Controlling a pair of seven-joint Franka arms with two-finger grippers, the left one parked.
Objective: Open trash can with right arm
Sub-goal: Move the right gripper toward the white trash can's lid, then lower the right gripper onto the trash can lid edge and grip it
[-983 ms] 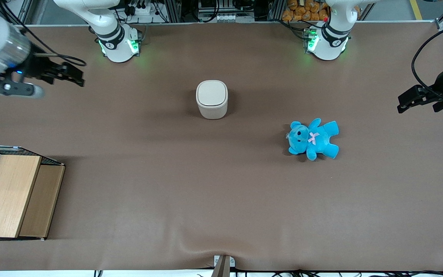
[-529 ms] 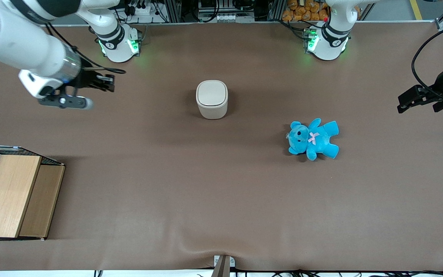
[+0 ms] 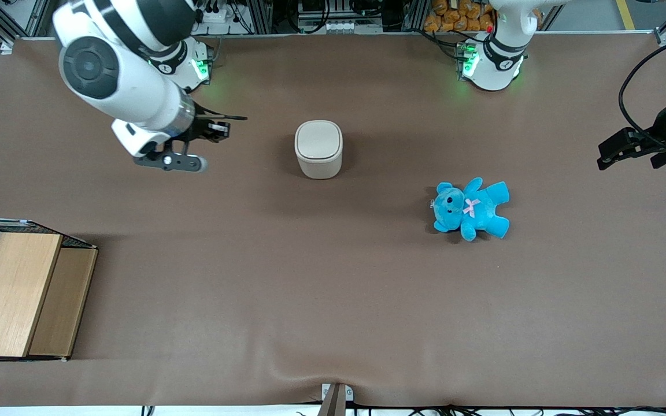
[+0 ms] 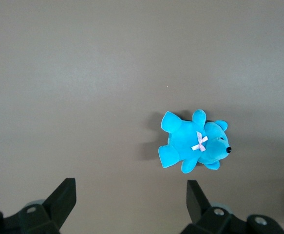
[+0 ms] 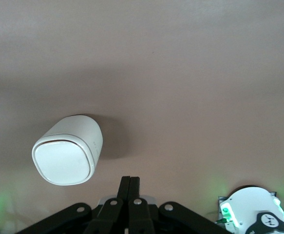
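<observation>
The right arm (image 3: 119, 75) is built of glossy white rounded segments, capped at one joint by a round dark-grey disc and banded in black, with a silvery ring fitted at the wrist. A thin black cable is routed along the wrist to the black end effector (image 3: 217, 128), whose two fingers (image 5: 129, 195) are seen pressed together, and a dark-grey bar with a pale rounded tip is mounted beside it. Green lights are shown on the white base near the trash can (image 3: 318, 148).
</observation>
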